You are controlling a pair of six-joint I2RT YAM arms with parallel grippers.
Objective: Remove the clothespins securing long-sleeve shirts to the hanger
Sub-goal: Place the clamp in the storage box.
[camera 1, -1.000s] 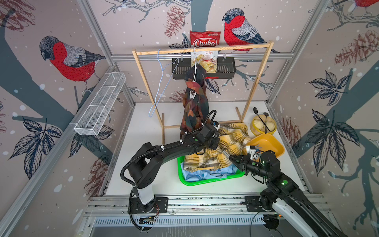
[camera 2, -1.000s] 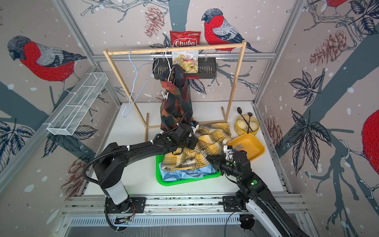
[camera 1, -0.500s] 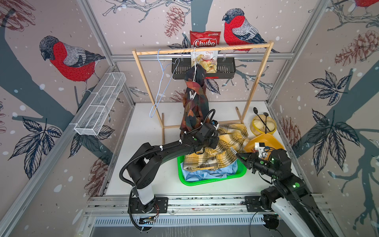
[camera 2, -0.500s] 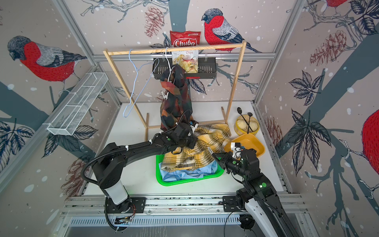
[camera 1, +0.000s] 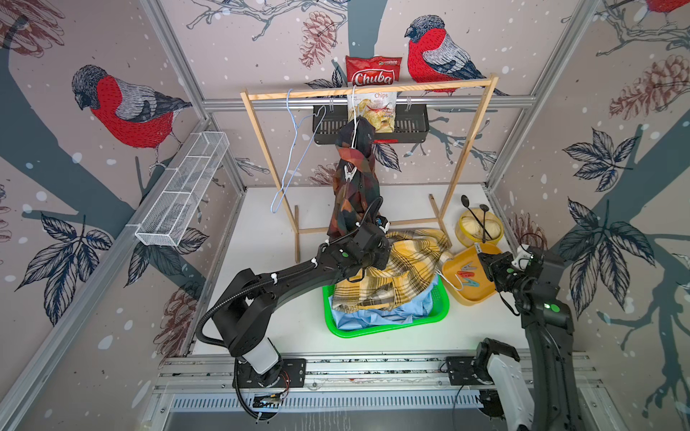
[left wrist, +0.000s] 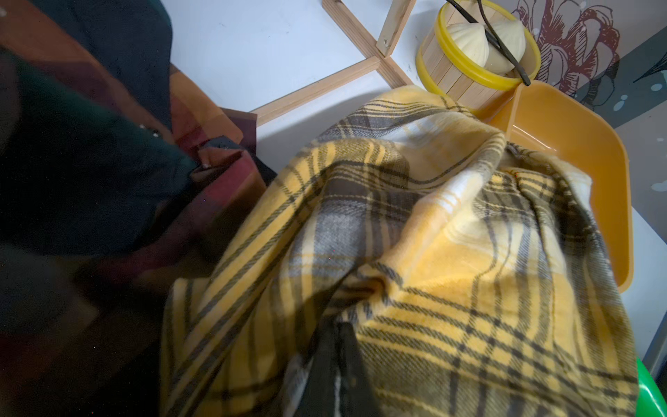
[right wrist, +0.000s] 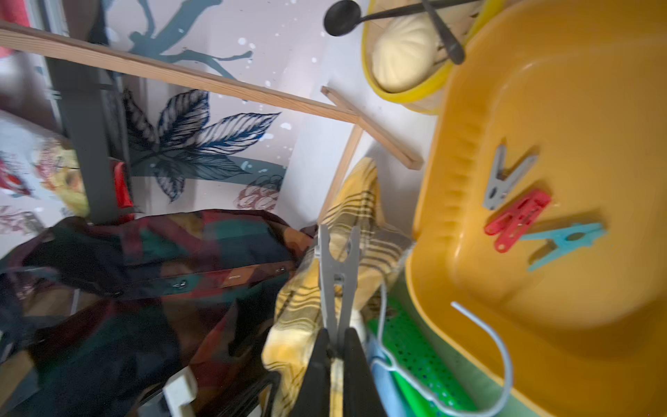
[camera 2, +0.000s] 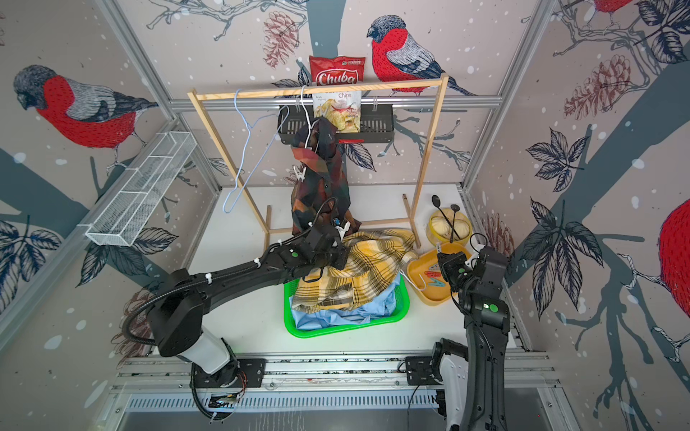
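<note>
**Two shirts down, one left pinned**

On the wooden rack point(camera 1: 367, 91) at the back of the desk point(camera 1: 261, 231), only the dark checked shirt point(camera 1: 354, 194) hangs, with a whitish clothespin point(camera 1: 349, 173) clipped to it. The yellow plaid shirt point(camera 1: 403, 268) and light blue shirt point(camera 1: 373, 317) lie heaped in the green basket point(camera 1: 388, 330). The left jaws are closed on a fold of the plaid. Beside the basket, the orange tray point(camera 1: 470, 298) holds three freed clothespins point(camera 1: 466, 274). The right jaws pinch a grey clothespin point(right wrist: 337, 274) near the tray. By the look of it, most pins are off and the hanging shirt's remain.
</note>
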